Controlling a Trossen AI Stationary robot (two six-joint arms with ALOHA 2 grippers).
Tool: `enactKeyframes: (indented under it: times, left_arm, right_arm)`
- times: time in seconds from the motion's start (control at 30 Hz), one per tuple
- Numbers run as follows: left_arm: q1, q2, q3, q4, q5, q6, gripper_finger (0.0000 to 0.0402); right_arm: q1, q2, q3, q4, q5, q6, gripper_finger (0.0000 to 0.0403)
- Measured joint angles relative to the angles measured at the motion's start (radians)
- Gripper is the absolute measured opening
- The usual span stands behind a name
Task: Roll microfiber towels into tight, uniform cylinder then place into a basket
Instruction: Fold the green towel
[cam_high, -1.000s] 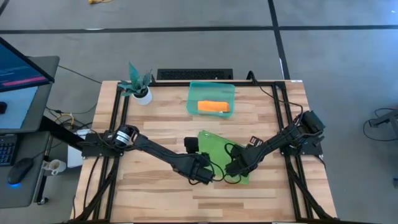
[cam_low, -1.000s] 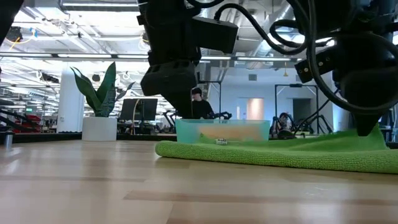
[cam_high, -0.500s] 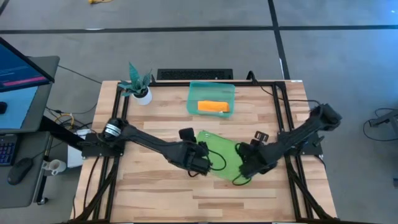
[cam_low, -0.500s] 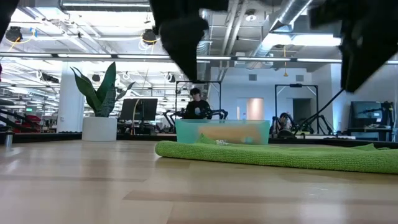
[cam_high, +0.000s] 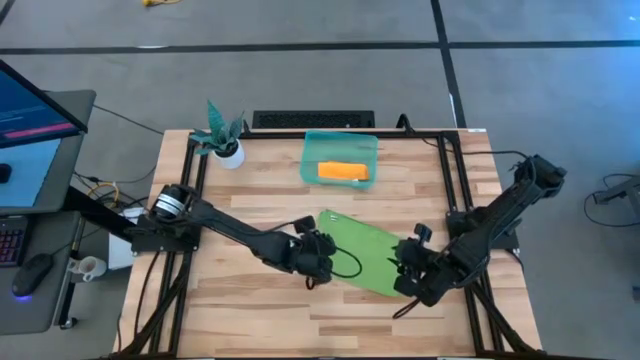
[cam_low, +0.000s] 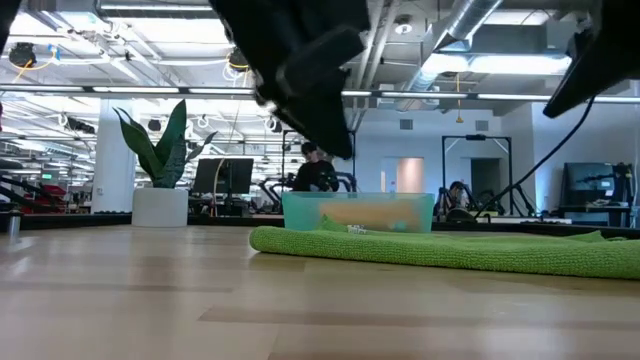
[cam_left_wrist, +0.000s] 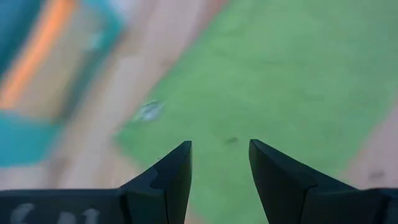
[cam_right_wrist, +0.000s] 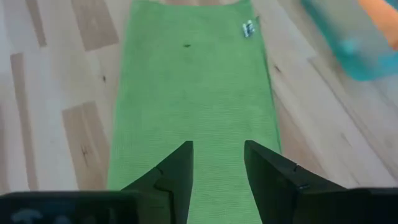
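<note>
**One towel binned, one still flat**

High view: orange towel (cam_high: 344, 172) lies in the basket (cam_high: 310, 150); green towel (cam_high: 362, 252) lies unrolled between left gripper (cam_high: 318, 262) and right gripper (cam_high: 412, 275).

Wrist views: both grippers' fingers parted, empty, above green cloth.

Grey floor (cam_high: 300, 80) with dark seams, strip-lit ceiling (cam_low: 120, 60), potted plant (cam_low: 160, 170), monitor (cam_high: 35, 105) at left.

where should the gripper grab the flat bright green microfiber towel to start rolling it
Probably at a short edge. The flat bright green microfiber towel lies spread as a long strip on the wooden table. The right gripper, open, hovers over its end farthest from the teal plastic basket, so coming straight down to pinch that hem suits rolling along the length.
</note>
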Motion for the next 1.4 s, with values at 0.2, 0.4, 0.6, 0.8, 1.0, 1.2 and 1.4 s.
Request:
enactKeyframes:
  times: [0.2, 0.4, 0.6, 0.8, 1.0, 1.2, 1.4]
  left_arm:
    - [0.034, 0.000, -0.123, 0.388, 0.246, 0.138, 0.0153]
    - [0.088, 0.000, -0.223, 0.581, 0.387, 0.114, 0.0153]
    - [0.126, -0.001, -0.308, 0.608, 0.460, 0.017, 0.0153]
    - [0.142, 0.000, -0.361, 0.590, 0.461, -0.081, 0.0153]
    - [0.148, -0.003, -0.360, 0.506, 0.450, -0.105, 0.0153]
    - [0.199, -0.006, -0.357, 0.425, 0.378, -0.037, 0.0153]
    - [0.289, -0.014, -0.357, 0.340, 0.291, 0.055, 0.0153]
  right_arm:
    - [-0.001, 0.042, -0.023, 0.129, 0.093, -0.133, 0.0165]
    - [-0.034, 0.023, -0.023, 0.214, 0.110, -0.355, 0.0164]
    - [-0.108, -0.042, -0.001, 0.229, 0.112, -0.503, 0.0162]
    - [-0.200, -0.083, -0.001, 0.226, 0.111, -0.474, 0.0158]
    - [-0.240, -0.046, -0.002, 0.226, 0.070, -0.463, 0.0154]
    - [-0.241, -0.022, -0.002, 0.229, 0.046, -0.463, 0.0153]
    - [-0.232, -0.022, -0.002, 0.229, 0.040, -0.445, 0.0149]
